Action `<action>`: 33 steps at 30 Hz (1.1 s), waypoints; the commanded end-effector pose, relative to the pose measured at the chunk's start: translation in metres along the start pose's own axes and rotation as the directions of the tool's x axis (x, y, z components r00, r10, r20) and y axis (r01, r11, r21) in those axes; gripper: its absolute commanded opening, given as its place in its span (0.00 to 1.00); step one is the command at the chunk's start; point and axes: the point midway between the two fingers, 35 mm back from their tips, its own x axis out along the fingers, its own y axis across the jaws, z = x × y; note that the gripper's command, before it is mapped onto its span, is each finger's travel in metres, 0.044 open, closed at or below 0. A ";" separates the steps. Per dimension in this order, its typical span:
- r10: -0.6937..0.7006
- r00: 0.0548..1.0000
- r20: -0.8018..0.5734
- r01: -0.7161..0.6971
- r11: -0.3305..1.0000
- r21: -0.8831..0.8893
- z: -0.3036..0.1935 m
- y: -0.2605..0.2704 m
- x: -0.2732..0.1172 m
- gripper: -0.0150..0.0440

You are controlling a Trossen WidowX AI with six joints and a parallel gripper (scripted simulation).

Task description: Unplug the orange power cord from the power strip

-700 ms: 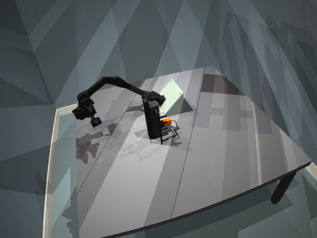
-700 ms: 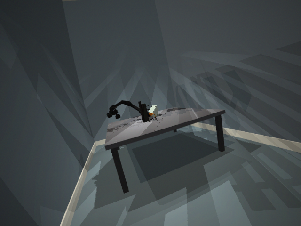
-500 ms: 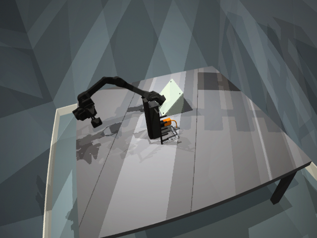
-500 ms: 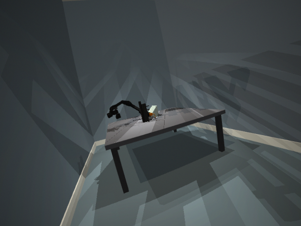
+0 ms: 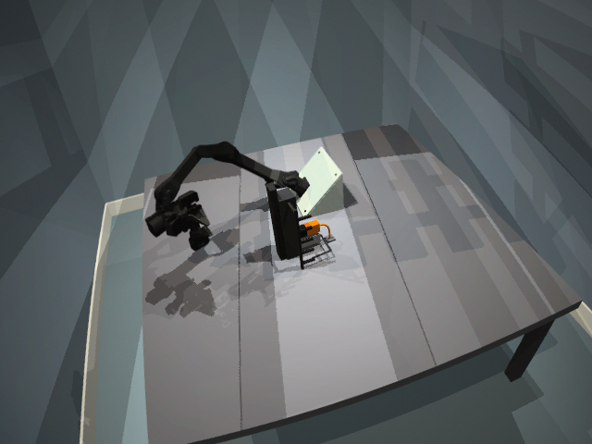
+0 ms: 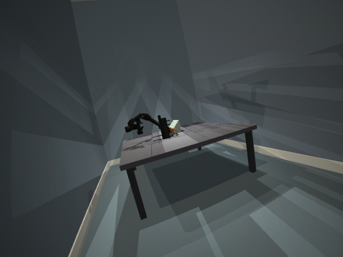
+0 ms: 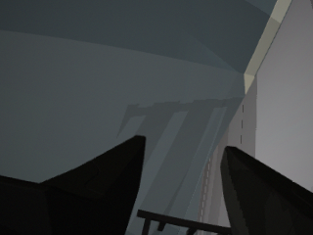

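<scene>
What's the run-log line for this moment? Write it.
end effector: partly open, empty, away from power strip | orange plug: in strip | phase: not yet grasped
</scene>
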 end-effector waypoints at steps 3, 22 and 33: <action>-0.022 0.996 -0.083 0.017 0.998 -0.058 -0.013 0.003 0.035 0.53; -0.107 0.955 -0.277 0.024 0.958 -0.285 -0.070 0.028 0.141 0.53; -0.159 0.923 -0.350 -0.003 0.907 -0.421 -0.119 0.054 0.195 0.53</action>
